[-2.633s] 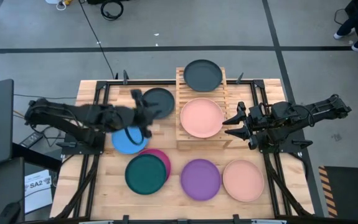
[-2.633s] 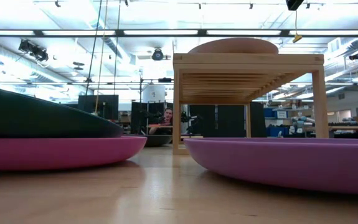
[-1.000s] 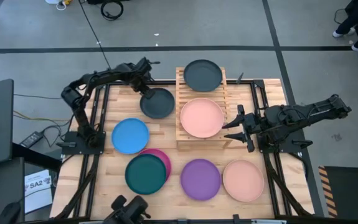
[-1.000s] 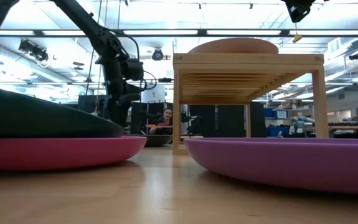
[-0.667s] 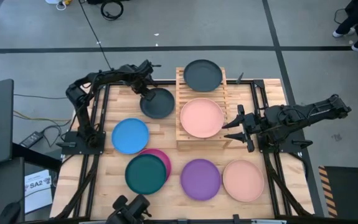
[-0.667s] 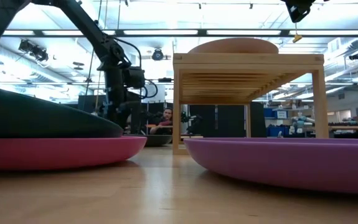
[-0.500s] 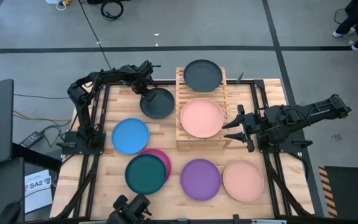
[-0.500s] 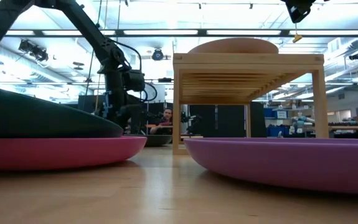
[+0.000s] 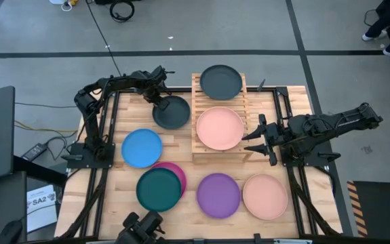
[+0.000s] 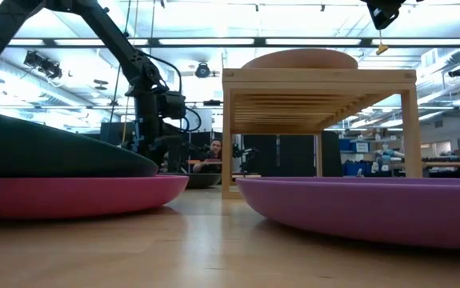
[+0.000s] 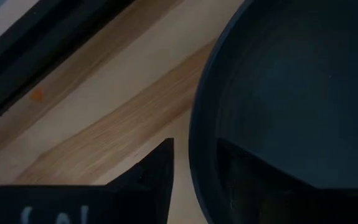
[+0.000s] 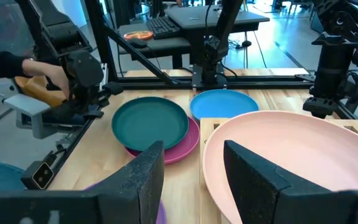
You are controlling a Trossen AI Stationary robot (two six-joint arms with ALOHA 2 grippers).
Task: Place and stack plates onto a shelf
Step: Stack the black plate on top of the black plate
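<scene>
While straddling the dark grey plate (image 9: 171, 112) rim, left gripper (image 9: 155, 97) jaws apart.

- Shelf (image 9: 220, 149): pale natural wood, slatted.
- On it: a dark grey plate (image 9: 220, 81) and a salmon pink plate (image 9: 220, 128).
- Left of the shelf: dark grey plate (image 9: 171, 112), blue plate (image 9: 142, 148).
- In front of the shelf: teal plate (image 9: 158, 189) over magenta plate (image 9: 178, 171), purple plate (image 9: 218, 195), salmon plate (image 9: 264, 196).

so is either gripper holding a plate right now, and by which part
Nothing is clearly held. The left gripper straddles the dark grey plate's far-left rim, grip not confirmed. The right gripper is open beside the pink plate.
</scene>
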